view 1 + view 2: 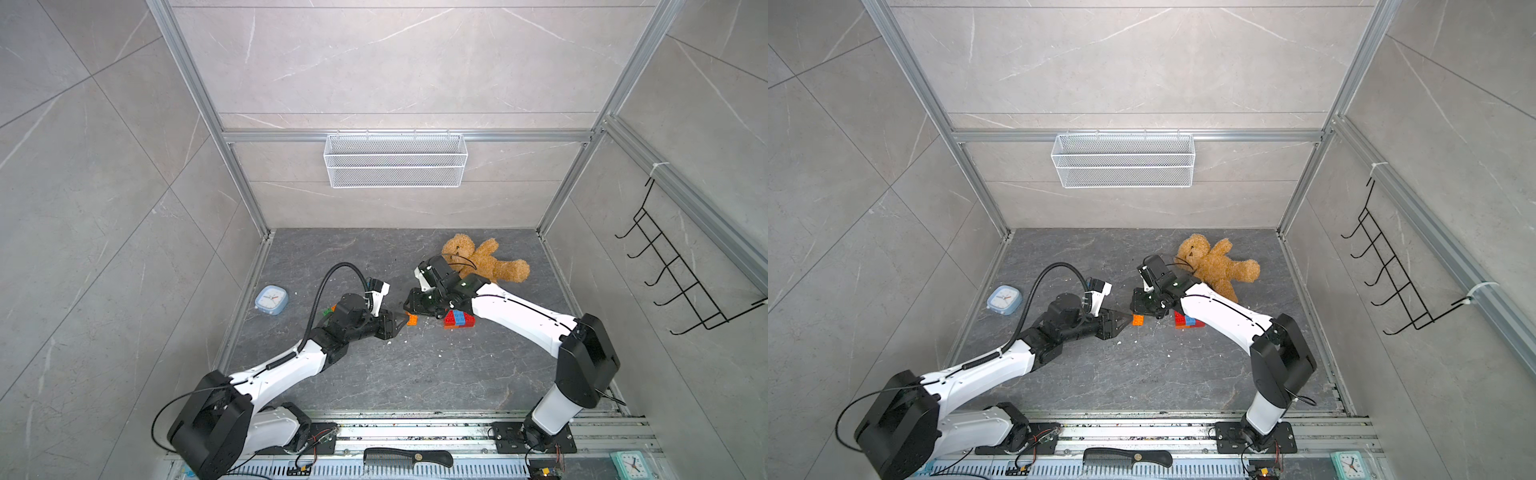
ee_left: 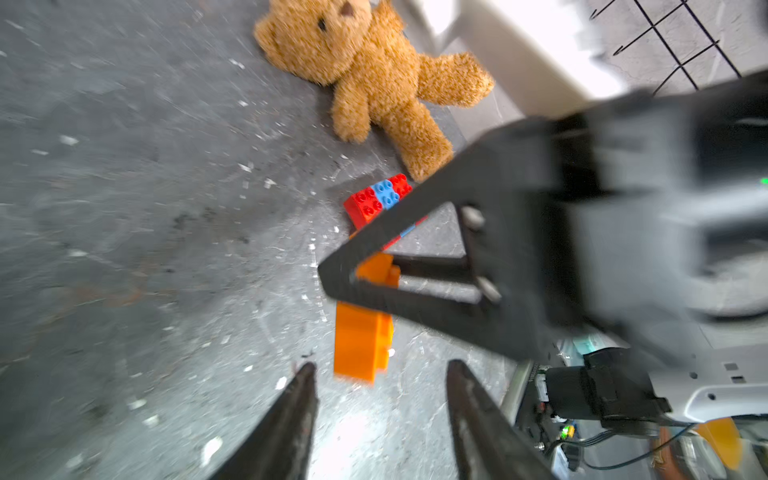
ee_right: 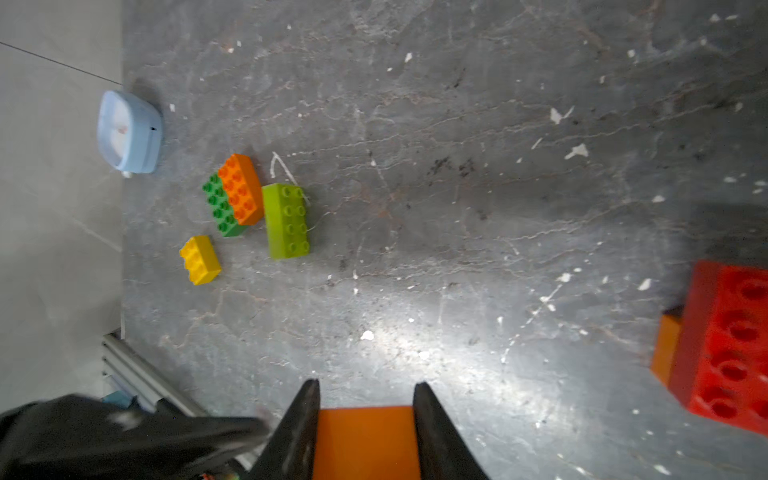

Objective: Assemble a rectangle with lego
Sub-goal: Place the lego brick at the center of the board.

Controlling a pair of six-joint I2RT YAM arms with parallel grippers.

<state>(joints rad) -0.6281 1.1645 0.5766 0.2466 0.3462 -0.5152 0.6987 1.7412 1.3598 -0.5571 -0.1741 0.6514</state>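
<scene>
Orange plastic first: the orange brick [image 3: 365, 440] is pinched between the closed-in fingers of the right end effector [image 3: 365, 392]. It is near the red-and-blue block [image 1: 458, 319], on the side towards the left arm. The left end effector [image 2: 380, 365] stands spread just short of that brick, farther from the block, and seems to grip nothing. The block itself is red and blue bricks stacked over an orange layer. It lies on the surface [image 1: 415, 374] and looks like the start of the rectangle, though the right arm hides part of its outline. Well apart from the block, past the left arm, four loose pieces lie together: a lime brick [image 3: 287, 220], a second orange brick [image 3: 240, 189] clipped onto a green brick [image 3: 218, 210], and a small yellow brick [image 3: 200, 259]. I judge the build begun but well short of done: the held brick needs pressing on, and the loose ones need fetching.
</scene>
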